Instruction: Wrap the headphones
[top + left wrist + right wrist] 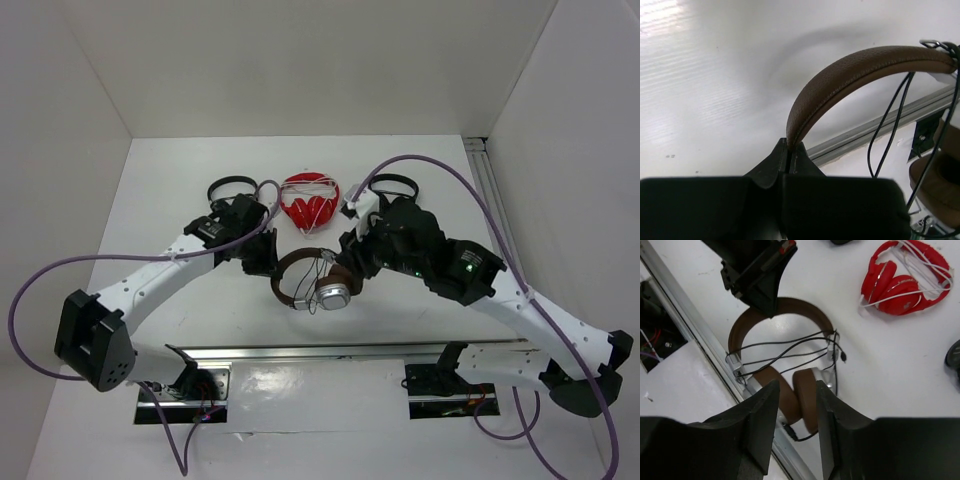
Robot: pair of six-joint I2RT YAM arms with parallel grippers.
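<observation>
The brown-banded headphones (312, 281) hang in the air over the table's middle front, silver-and-brown ear cups (801, 396) folded together. The thin black cable (782, 351) runs in several strands across the gap between the two band ends. My left gripper (267, 262) is shut on the left side of the brown headband (865, 65), which arches away from its jaws in the left wrist view. My right gripper (796, 410) is open and empty, hovering just above the ear cups, with one finger (762, 415) on each side of them. It sits right of the headphones in the top view (343, 260).
A red pair with white cord (310, 203) lies behind the brown pair, also in the right wrist view (905, 280). Two black pairs (232, 190) (392, 186) flank it. An aluminium rail (350, 352) runs along the front edge, close to the ear cups.
</observation>
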